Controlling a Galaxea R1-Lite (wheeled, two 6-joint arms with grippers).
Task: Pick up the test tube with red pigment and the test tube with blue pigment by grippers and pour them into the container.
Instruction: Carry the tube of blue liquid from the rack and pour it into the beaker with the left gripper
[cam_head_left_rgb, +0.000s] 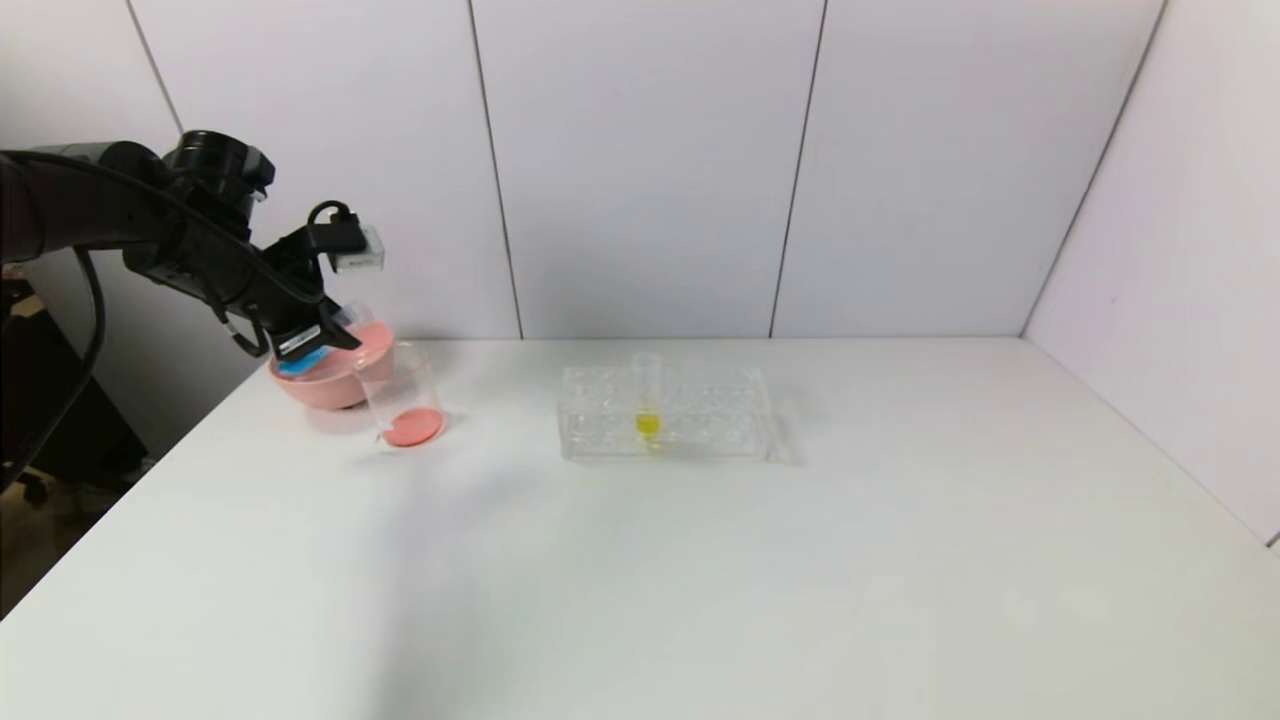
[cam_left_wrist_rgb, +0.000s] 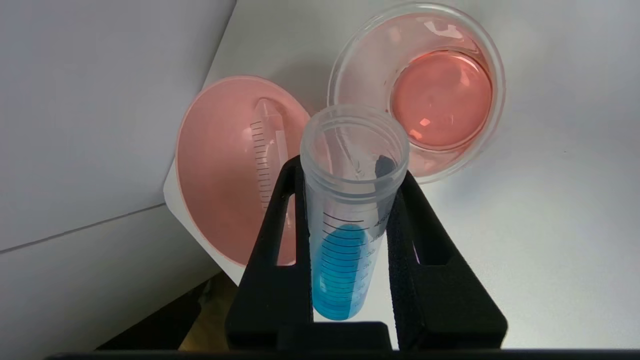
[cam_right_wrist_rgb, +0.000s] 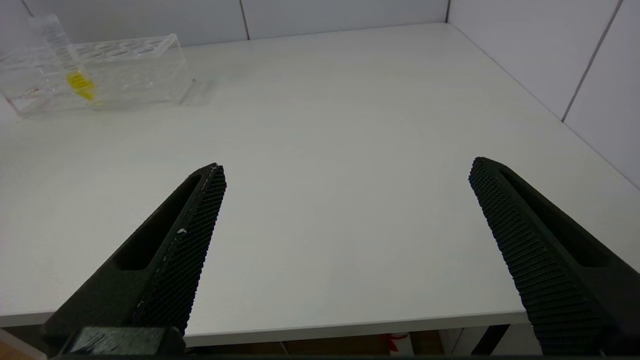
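The left tool (cam_left_wrist_rgb: 350, 200) grips the clear graduated blue-pigment tube (cam_left_wrist_rgb: 345, 250), tilted, near the clear glass beaker (cam_left_wrist_rgb: 417, 90) holding red liquid. Best to centre the mouth over the rim, then tip slowly. The right tool (cam_right_wrist_rgb: 345, 175) gapes empty.

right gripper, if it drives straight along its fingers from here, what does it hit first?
Nothing close. The right gripper is open over the table's near edge, with only bare table ahead; likely the far wall eventually. The tube rack sits off to the side, though depth is unclear.
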